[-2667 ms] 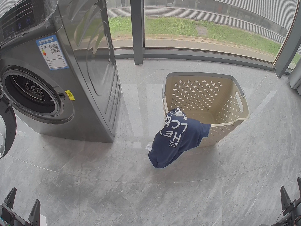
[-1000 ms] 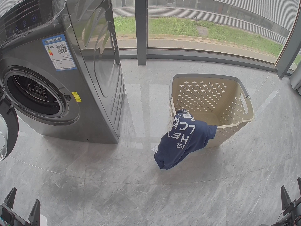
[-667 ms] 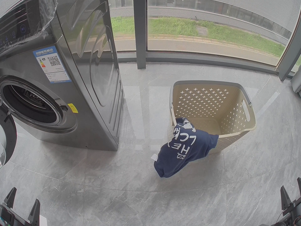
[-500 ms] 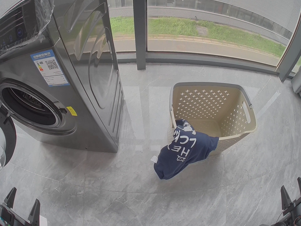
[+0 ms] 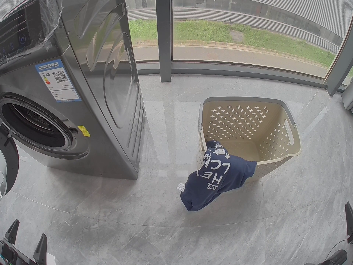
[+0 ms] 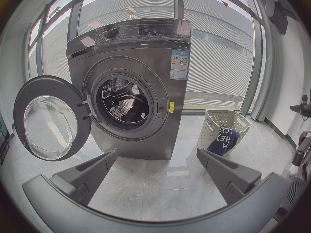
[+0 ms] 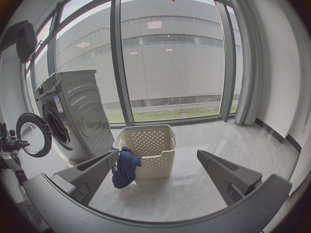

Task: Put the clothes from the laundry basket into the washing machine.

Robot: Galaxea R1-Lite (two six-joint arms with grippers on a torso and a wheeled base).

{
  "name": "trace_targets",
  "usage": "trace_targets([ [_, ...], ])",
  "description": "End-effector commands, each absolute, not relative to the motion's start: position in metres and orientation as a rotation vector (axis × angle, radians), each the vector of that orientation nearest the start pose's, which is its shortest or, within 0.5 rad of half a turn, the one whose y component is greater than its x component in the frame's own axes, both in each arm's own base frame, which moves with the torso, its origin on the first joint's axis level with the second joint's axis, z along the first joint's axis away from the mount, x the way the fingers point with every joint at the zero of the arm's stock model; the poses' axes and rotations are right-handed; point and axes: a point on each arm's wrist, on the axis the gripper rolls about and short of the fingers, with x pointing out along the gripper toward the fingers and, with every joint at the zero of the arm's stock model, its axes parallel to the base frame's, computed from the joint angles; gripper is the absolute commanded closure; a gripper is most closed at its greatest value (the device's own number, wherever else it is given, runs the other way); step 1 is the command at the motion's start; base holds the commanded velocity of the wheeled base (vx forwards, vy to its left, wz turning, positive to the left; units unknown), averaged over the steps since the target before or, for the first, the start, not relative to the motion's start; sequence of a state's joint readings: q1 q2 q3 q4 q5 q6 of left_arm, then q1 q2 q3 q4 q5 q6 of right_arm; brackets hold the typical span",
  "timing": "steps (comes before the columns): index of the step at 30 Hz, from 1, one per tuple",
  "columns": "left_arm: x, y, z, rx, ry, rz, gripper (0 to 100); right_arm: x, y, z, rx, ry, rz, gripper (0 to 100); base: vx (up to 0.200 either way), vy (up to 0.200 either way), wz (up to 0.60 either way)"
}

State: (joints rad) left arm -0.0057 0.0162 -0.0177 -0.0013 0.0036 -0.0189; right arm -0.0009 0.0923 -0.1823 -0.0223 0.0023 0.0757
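The left gripper (image 6: 156,152) and right gripper (image 7: 157,152) both hang spread wide and empty, with the navy shirt (image 7: 126,172) well ahead of the right one, draped over the laundry basket (image 7: 155,169) rim, and the open washing machine (image 6: 136,81) facing the left.

Grey marbled floor tiles (image 5: 154,236), tall window with dark upright post (image 5: 163,30), strip of green grass outside (image 5: 220,32), paved path (image 5: 235,56), grey ribbed building wall (image 7: 171,59), pale curtain (image 7: 249,91)
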Motion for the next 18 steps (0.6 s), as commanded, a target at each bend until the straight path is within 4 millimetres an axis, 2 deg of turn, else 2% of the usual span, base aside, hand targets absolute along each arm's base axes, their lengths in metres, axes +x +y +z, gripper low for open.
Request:
trace_targets([
  [1, -0.022, 0.000, 0.076, -0.020, 0.003, -0.002, 0, 0.043, 0.004, 0.149, 0.141, 0.271, 0.130, 0, 0.000, 0.000, 0.00],
  [3, -0.022, 0.000, 0.076, -0.021, 0.003, -0.003, 0, 0.067, 0.005, 0.148, 0.144, 0.330, 0.155, 0, 0.000, 0.000, 0.00],
  [4, -0.022, 0.000, 0.076, -0.021, 0.003, -0.003, 0, 0.072, 0.006, 0.148, 0.144, 0.338, 0.161, 0, 0.000, 0.000, 0.00],
  [7, -0.022, 0.000, 0.076, -0.018, 0.003, -0.003, 0, 0.106, 0.017, 0.140, 0.152, 0.409, 0.244, 0, 0.000, 0.000, 0.00],
  [11, -0.022, 0.000, 0.076, -0.020, 0.003, -0.003, 0, 0.126, 0.034, 0.132, 0.169, 0.473, 0.314, 0, 0.000, 0.000, 0.00],
  [18, -0.022, 0.000, 0.076, -0.020, 0.003, -0.003, 0, 0.157, 0.060, 0.117, 0.188, 0.505, 0.296, 0, 0.000, 0.000, 0.00],
])
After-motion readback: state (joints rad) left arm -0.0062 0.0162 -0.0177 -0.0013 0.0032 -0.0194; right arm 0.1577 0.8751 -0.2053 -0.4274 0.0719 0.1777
